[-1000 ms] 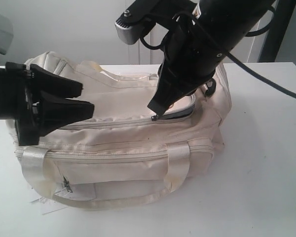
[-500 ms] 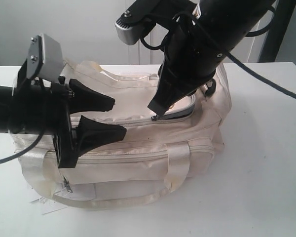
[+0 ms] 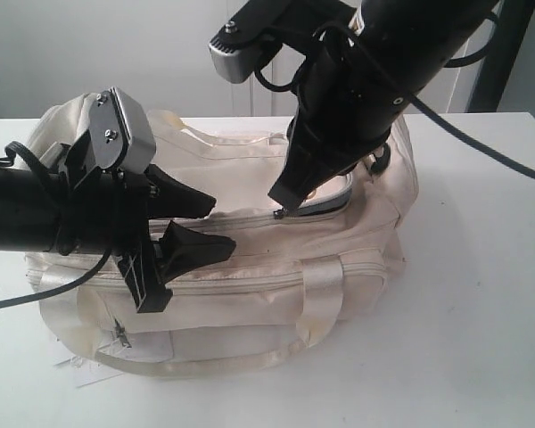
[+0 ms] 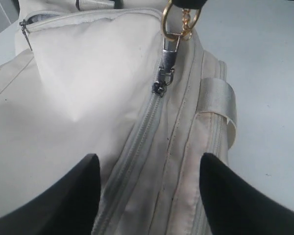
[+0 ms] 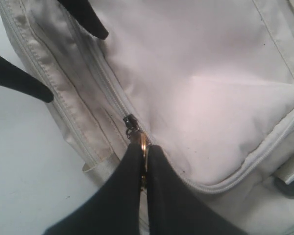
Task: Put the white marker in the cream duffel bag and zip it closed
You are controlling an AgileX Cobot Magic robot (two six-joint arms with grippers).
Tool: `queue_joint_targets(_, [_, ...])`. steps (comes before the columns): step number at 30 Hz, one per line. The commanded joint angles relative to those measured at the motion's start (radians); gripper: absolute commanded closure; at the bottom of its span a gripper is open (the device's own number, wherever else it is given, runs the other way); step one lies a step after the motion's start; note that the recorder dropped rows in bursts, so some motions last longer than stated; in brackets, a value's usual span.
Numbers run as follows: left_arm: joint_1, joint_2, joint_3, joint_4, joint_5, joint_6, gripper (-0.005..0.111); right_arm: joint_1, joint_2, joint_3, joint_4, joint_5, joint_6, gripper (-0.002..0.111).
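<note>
Bag: the cream duffel bag (image 3: 250,267) sits on the white surface (image 3: 481,294), top zipper partly closed.
Right arm: right gripper (image 3: 279,198) jaws pinch the gold charm (image 4: 176,34) atop the bag.
Left arm: left gripper (image 3: 221,226) jaws spread, empty, over the bag's closed zipper stretch.

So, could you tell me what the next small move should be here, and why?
Probably lower the open left gripper onto the bag to brace it: the right gripper is shut on the zipper pull, and an opening shows beyond it.
</note>
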Motion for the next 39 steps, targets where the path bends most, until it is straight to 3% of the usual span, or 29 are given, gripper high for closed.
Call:
queue_joint_targets(1, [-0.004,-0.003,-0.006,-0.022,0.006,0.116,0.048,-0.005,-0.014,0.004,0.006,0.005,-0.008,0.108])
queue_joint_targets(9, [-0.004,-0.003,-0.006,-0.022,0.001,0.112,0.063,-0.005,-0.014,0.004,0.006,0.005,-0.008,0.108])
queue_joint_targets(17, [-0.004,-0.003,-0.006,-0.030,0.003,0.099,0.037,-0.005,-0.014,0.004,0.006,0.005,-0.008,0.108])
queue_joint_targets(27, [-0.004,0.042,-0.006,-0.027,0.003,0.112,0.037,-0.005,-0.014,0.004,0.007,0.005,-0.008,0.108])
queue_joint_targets(31, [-0.004,0.040,-0.006,-0.027,-0.001,0.112,0.054,-0.005,-0.014,0.004,0.007,0.005,-0.008,0.108])
queue_joint_targets(37, [-0.004,0.040,-0.006,-0.021,0.003,0.112,0.106,-0.005,-0.014,0.004,0.007,0.005,-0.008,0.108])
queue_joint_targets(39, [-0.004,0.040,-0.006,-0.021,0.001,0.112,0.107,-0.005,-0.014,0.004,0.007,0.005,-0.008,0.108])
